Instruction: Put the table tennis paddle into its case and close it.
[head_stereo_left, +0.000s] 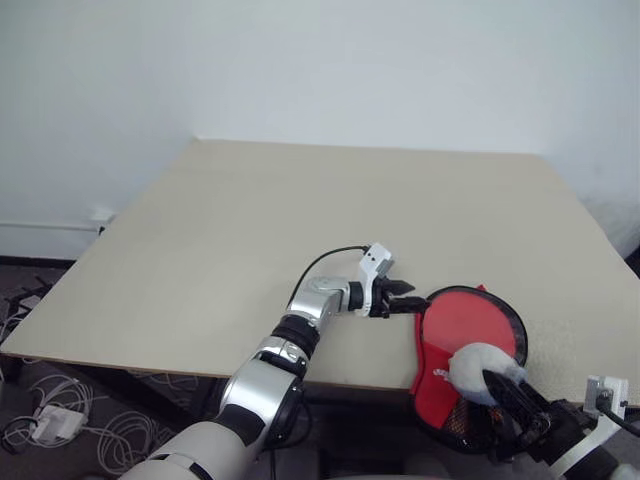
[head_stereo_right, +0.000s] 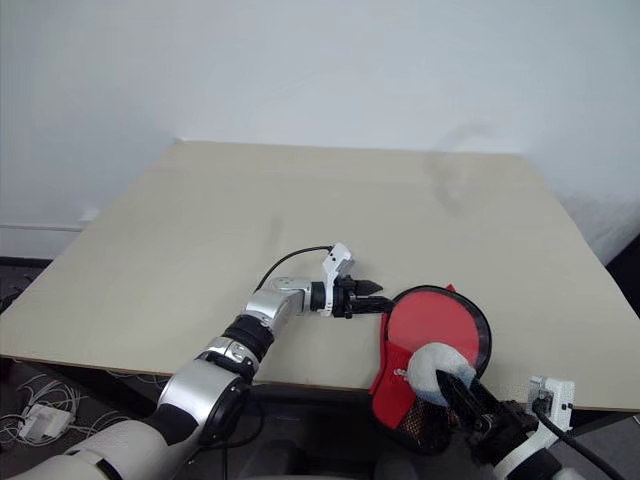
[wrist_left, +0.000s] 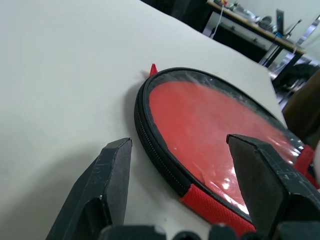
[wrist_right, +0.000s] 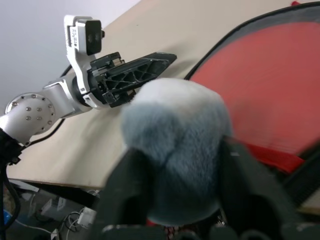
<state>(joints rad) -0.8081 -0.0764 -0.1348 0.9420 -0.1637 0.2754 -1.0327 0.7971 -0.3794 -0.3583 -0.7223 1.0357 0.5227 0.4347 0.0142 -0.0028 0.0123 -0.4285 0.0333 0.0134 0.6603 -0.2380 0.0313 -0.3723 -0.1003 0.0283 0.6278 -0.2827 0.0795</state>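
a red, paddle-shaped soft case (head_stereo_left: 468, 345) with black zip edging lies at the near edge of the beige wooden table (head_stereo_left: 300, 230), toward its near right corner; the narrow handle end overhangs that edge. through the clear plastic panel of the case the round red rubber face of the table tennis paddle (wrist_left: 210, 125) is visible, so the paddle sits inside the case. a small red tab (wrist_left: 153, 69) projects from the rim of the case on the far side. a fluffy white-grey pom-pom (wrist_right: 175, 145) rests over the handle end of the case, between the two black fingers of the right gripper (wrist_right: 184, 187); the fingers flank it closely on both sides, but whether they press on it cannot be told. the left gripper (wrist_left: 185, 190) lies low over the table just beside the round rim of the case, pointing toward it; its two black fingers (wrist_left: 112, 175) are spread wide, with nothing between them, and the zip edging lies just ahead of their tips. white cables (head_stereo_left: 60, 420) lie on the floor in front of the table's near edge, at the left.
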